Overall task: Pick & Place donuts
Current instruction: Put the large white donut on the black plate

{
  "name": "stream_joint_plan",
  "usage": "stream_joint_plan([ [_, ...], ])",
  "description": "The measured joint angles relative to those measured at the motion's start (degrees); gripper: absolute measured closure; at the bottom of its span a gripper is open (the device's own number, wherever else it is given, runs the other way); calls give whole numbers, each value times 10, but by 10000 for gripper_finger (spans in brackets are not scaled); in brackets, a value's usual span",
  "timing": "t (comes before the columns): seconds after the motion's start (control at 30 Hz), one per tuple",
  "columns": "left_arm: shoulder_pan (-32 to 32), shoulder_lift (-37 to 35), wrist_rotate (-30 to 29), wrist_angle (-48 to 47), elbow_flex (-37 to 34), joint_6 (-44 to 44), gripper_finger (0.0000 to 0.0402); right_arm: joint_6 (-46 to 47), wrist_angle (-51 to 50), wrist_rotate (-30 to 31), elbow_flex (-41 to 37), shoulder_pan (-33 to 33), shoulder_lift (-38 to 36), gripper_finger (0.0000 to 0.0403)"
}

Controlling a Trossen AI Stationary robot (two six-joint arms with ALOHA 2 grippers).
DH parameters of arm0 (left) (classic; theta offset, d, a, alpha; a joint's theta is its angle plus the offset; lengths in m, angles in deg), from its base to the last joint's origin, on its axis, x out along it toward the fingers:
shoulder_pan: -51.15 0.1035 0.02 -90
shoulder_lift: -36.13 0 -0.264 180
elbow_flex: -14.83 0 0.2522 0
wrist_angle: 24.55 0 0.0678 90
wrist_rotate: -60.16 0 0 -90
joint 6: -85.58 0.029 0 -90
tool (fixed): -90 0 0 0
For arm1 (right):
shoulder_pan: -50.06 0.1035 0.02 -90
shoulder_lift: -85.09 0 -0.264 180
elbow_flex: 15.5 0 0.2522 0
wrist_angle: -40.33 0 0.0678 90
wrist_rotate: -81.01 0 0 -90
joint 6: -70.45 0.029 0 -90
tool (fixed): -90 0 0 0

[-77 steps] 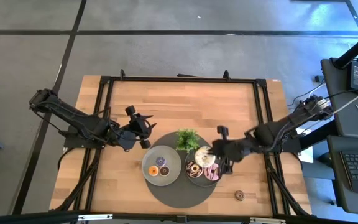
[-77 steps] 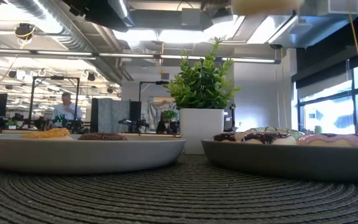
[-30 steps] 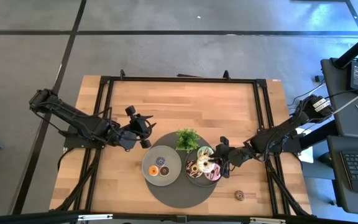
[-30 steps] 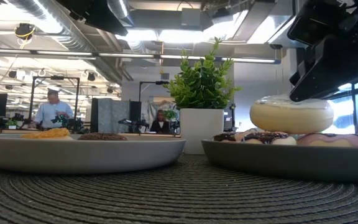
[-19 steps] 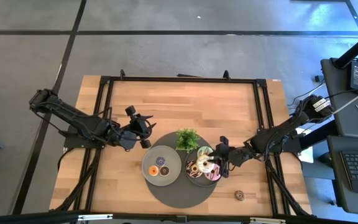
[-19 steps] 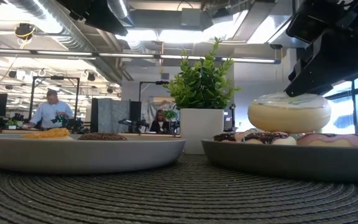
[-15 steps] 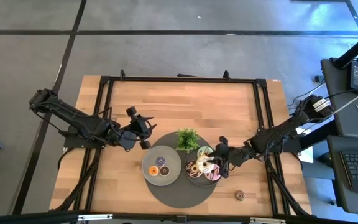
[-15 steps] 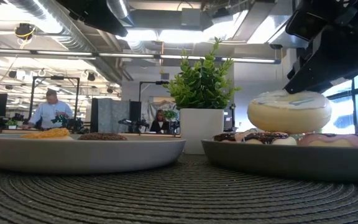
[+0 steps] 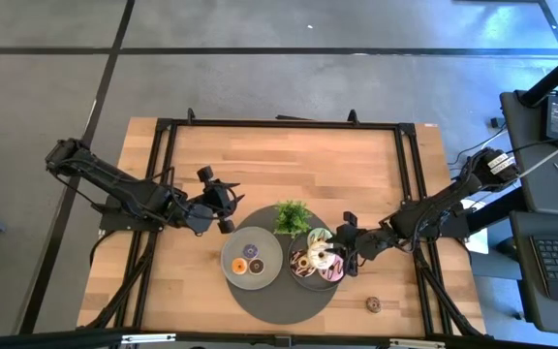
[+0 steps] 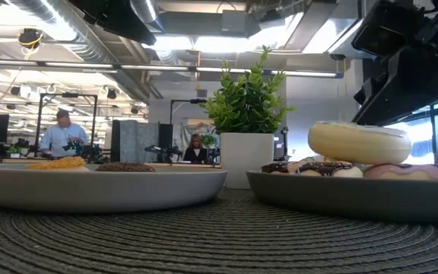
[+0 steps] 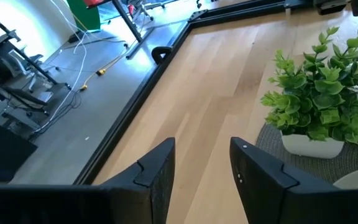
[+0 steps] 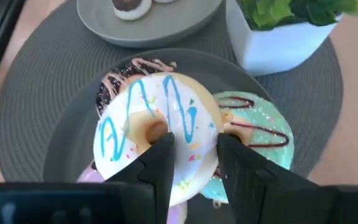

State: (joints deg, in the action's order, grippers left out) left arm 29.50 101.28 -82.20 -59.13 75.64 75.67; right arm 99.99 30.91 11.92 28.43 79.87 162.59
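A white-iced donut with blue zigzags (image 12: 135,134) lies tilted on top of the green (image 12: 260,134), chocolate (image 12: 120,81) and pink donuts in the right grey plate (image 9: 303,279). In the low view the white-iced donut (image 10: 360,142) leans on those under it. My right gripper (image 12: 194,155) is open just above it, one finger over the hole and one at the outer rim. The left grey plate (image 9: 264,276) holds three mini donuts (image 9: 248,262). My left gripper (image 9: 231,208) hovers open and empty to the left of the plant (image 9: 293,215). My right gripper comes from the table's right side, slanting down, with its fingers (image 12: 163,149) on either side of the white donut's ring (image 12: 194,127). I cannot tell whether they touch it. The donut rests tilted on the other donuts in the plate.
Both plates stand on a round dark woven mat (image 9: 279,296). The potted plant (image 10: 248,114) stands just behind them. One small brown donut (image 9: 373,304) lies on the wood near the front right. A black frame (image 9: 279,124) rims the table. People show in the room behind.
The white donut has been lowered by my right gripper; it now lies tilted on the donuts in the right plate. My right gripper has stayed over the plate.
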Motion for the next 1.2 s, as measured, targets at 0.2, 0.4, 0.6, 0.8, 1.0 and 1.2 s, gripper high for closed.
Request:
stream_joint_plan([
  [0.2, 0, 0, 0, 0, 0, 0, 250, -1, 6, 0, 0, 0, -4, 279],
  [0.4, 0, 0, 0, -1, 0, 0, 252, -2, 4, 0, 0, 0, -13, 279],
  [0.6, 0, 0, 2, -3, 0, 0, 251, 2, 1, -1, 0, 0, -14, 279],
  [0.8, 0, 0, 2, -3, 0, 0, 250, 16, 0, -1, 0, 0, -14, 279],
  [1.0, 0, 0, 2, -3, 0, 1, 253, 30, 0, -1, 0, 0, -14, 278],
  [1.2, 0, 0, 2, -2, 0, 0, 249, 30, 0, -1, 0, 0, -14, 278],
])
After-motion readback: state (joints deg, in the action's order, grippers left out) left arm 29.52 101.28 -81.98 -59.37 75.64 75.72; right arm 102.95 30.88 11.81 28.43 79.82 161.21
